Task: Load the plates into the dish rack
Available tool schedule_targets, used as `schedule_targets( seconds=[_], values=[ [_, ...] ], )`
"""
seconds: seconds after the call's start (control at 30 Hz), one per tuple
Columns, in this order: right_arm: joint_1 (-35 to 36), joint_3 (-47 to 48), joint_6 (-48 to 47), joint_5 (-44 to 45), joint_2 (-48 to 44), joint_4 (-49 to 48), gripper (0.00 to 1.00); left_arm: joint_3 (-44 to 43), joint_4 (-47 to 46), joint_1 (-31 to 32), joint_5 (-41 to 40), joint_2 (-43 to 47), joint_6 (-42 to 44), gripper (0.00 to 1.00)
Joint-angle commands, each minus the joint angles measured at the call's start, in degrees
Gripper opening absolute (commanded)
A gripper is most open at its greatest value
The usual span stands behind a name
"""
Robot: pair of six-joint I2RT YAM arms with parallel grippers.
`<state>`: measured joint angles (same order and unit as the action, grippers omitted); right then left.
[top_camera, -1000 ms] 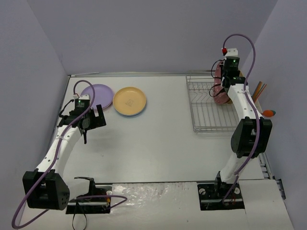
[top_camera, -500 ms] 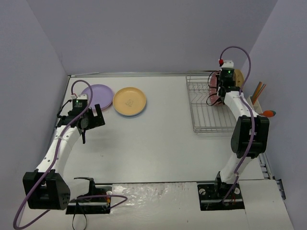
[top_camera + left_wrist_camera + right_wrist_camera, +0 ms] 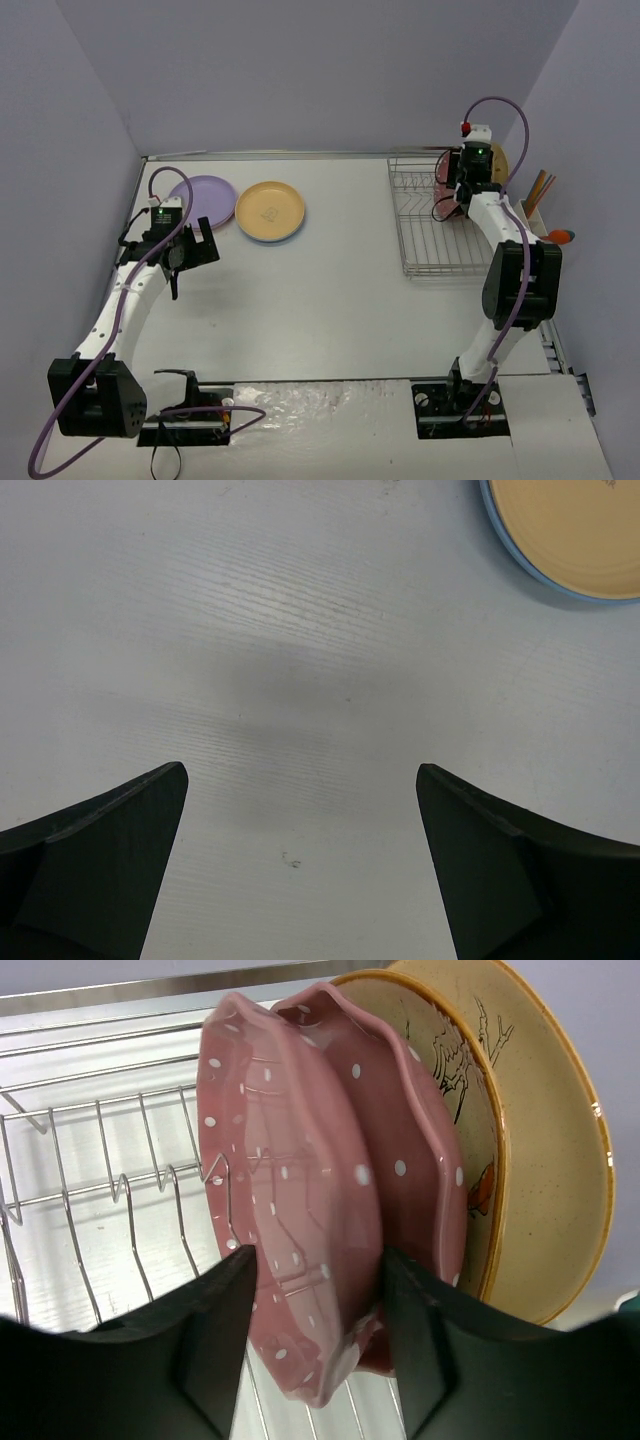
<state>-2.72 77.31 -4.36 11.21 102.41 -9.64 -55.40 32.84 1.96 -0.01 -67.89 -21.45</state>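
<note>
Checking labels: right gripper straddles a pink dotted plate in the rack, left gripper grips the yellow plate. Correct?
Left wrist view shows the left gripper open, empty over the table; the yellow plate lies apart. Right gripper around the pink dotted plate: correct.

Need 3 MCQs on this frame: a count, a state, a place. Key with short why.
1. How many pink dotted plates are at the dish rack? A one. B two. C four.
2. The left gripper is: A open, empty. B shut on a plate. C shut, empty.
3. The yellow plate is: A in the dish rack. B in the left gripper. C lying beside the lilac plate.
Key: 1B, two stand side by side in the right wrist view; 2A, nothing sits between its spread fingers; 3C, the top view shows them adjacent.
</note>
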Motion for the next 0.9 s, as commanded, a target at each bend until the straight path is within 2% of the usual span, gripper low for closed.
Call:
schedule_targets(
  seconds=[0.0,0.23,0.33,0.4,0.53,0.63,0.87],
  values=[
    [0.1,3.4,2.4,-2.3,-7.1,-2.4,0.55,-0.3,-2.9,-0.5,0.0,1.7,-1.5,0.97],
    [1.4,2.2,5.0,-7.8,-17.1,0.9,0.75,-0.2,-3.2,0.0,3.9,0.5,-5.7,0.97],
    [2.0,0.2,8.1,-10.3,-22.7,1.3,0.82,-0.8,-3.6,0.5,4.1,-0.2,-7.9,0.97],
    [2.0,-2.1,13.0,-15.7,-26.5,1.3,0.88,-1.6,-4.2,0.9,4.1,-1.2,-11.3,0.97],
    [2.8,-6.7,20.1,-21.7,-32.7,0.4,0.92,-4.0,-5.7,2.3,3.4,-5.1,-17.0,0.97],
    [6.4,-12.2,25.4,-26.3,-37.5,-0.8,0.92,-8.5,-5.9,3.9,1.3,-11.0,-21.1,0.97],
    [10.3,-21.5,29.6,-30.0,-44.2,-1.1,0.93,-19.5,-4.6,8.3,-3.4,-24.4,-25.5,0.97]
  ],
)
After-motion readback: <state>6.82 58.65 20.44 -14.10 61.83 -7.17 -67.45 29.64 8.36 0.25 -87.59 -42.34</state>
